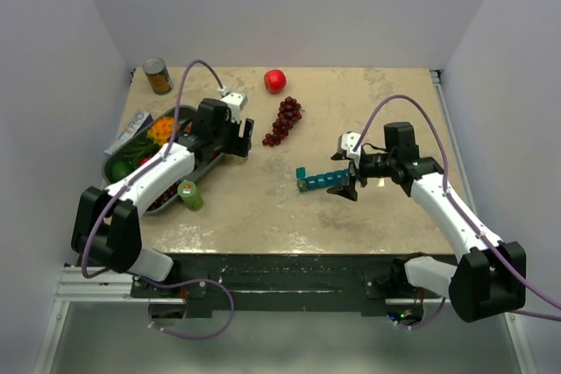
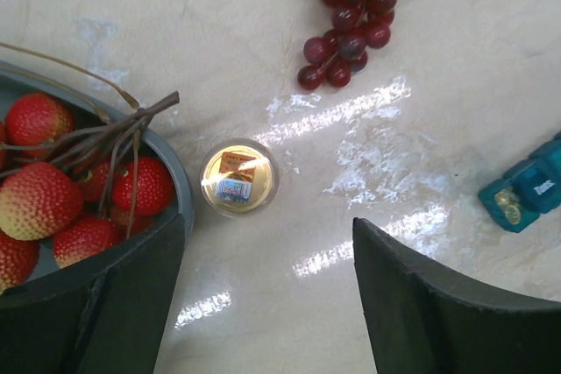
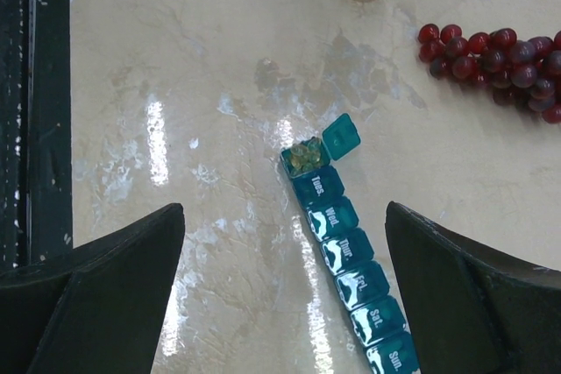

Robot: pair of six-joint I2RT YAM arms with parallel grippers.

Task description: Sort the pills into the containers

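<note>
The teal-blue pill organiser [image 1: 317, 180] lies in the middle of the table, a straight row of day-marked compartments [image 3: 344, 247]. Its end compartment stands open with its lid [image 3: 341, 136] flipped up and holds yellowish pills [image 3: 305, 155]; the other lids are shut. The organiser's open end also shows in the left wrist view [image 2: 526, 188]. My right gripper [image 1: 348, 185] is open and empty above the organiser's right end [image 3: 285, 304]. My left gripper [image 1: 237, 140] is open and empty, above bare table [image 2: 267, 304] near a small closed jar [image 2: 238, 181].
The small green bottle [image 1: 189, 194] stands beside the dark grey fruit tray [image 1: 115, 162], which holds lychees [image 2: 39, 203]. Dark red grapes [image 1: 283, 120] lie behind the centre. A red apple [image 1: 274, 81] and a can [image 1: 158, 76] stand at the back.
</note>
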